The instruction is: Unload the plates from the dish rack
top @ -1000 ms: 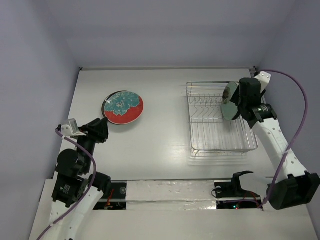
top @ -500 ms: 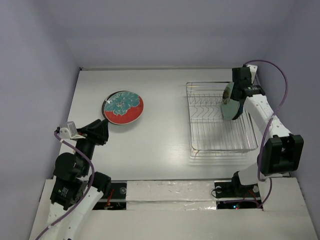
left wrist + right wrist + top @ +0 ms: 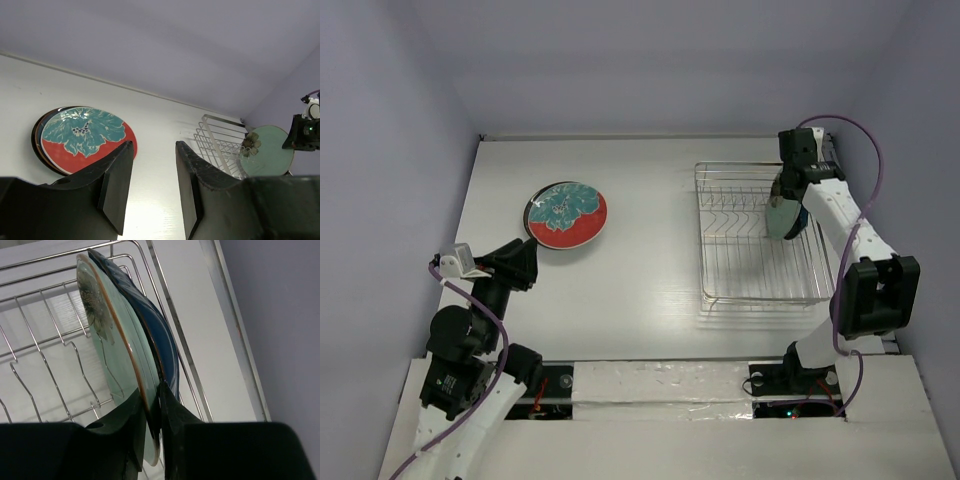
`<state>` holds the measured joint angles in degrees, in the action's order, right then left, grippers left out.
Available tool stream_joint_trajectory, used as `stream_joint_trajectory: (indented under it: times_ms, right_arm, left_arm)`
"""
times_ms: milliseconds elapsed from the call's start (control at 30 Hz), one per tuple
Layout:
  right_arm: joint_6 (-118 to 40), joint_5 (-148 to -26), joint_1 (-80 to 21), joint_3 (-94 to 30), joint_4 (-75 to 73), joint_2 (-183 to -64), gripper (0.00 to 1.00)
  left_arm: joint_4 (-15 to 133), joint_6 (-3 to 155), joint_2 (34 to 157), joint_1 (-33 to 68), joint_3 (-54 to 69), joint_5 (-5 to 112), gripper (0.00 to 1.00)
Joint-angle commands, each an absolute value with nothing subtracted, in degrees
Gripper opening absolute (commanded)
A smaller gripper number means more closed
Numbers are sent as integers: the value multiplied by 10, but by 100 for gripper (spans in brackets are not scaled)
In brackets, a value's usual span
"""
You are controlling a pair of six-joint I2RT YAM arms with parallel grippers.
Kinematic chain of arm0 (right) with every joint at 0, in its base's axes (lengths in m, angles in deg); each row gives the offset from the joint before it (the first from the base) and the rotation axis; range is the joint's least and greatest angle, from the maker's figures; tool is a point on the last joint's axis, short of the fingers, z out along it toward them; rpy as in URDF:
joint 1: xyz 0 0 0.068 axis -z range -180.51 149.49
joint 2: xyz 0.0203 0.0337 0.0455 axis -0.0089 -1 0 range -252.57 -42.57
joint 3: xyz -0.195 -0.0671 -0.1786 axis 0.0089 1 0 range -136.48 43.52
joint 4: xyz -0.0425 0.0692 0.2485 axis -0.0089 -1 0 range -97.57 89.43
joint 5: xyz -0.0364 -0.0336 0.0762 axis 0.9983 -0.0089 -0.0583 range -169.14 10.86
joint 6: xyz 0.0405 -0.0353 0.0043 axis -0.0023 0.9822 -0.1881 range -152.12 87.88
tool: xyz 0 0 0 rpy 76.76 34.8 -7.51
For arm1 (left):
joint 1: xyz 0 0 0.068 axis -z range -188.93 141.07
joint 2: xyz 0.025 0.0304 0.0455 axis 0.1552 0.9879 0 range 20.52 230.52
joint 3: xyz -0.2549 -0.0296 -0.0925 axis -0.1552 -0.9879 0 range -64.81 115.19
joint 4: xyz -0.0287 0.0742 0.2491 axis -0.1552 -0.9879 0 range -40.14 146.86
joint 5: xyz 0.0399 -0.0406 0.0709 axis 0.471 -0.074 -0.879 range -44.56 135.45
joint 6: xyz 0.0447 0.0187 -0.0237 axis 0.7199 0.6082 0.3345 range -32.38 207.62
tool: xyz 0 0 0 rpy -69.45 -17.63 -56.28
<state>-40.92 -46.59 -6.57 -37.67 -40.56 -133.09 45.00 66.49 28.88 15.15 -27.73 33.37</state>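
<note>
Two glazed dishes are stood on edge in the chrome wire dish rack (image 3: 760, 299), at the right of the matte white table (image 3: 650, 260) enclosed by lavender walls (image 3: 650, 70): a round mint plate (image 3: 112, 347), faced leftward, and a dark blue dish (image 3: 155, 335) behind it. The mint rim is pinched by the right gripper (image 3: 151, 405). The left gripper (image 3: 154, 150) is held parted near the flat red flower plate (image 3: 85, 137)
</note>
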Motion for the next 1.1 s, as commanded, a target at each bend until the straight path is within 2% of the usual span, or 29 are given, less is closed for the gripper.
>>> stream_joint_trajectory:
  times_ms: [0, 433, 533, 667, 833, 900, 1033, 1067]
  right_arm:
    - [-414, -453, -67, -424, -427, -1299, 0]
    - [-391, -399, -121, -514, -479, -1223, 0]
    - [-419, -430, -121, -523, -467, -1189, 0]
    - [-471, -533, -128, -511, -427, -1131, 0]
    - [-561, -672, -185, -432, -300, -1095, 0]
    - [-618, -727, -213, -397, -206, -1101, 0]
    - [-740, -817, -277, -326, -25, -1170, 0]
    - [-771, -860, -284, -319, 58, -1213, 0]
  left_arm:
    - [472, 662, 283, 156, -274, 336, 36]
    - [469, 662, 288, 156, -274, 336, 36]
    - [470, 662, 290, 156, -273, 336, 36]
    - [469, 662, 291, 156, -274, 336, 36]
    - [470, 662, 297, 156, -274, 336, 36]
    - [469, 662, 299, 156, -274, 336, 36]
    - [467, 663, 307, 156, -273, 336, 36]
    - [467, 663, 313, 156, -273, 336, 36]
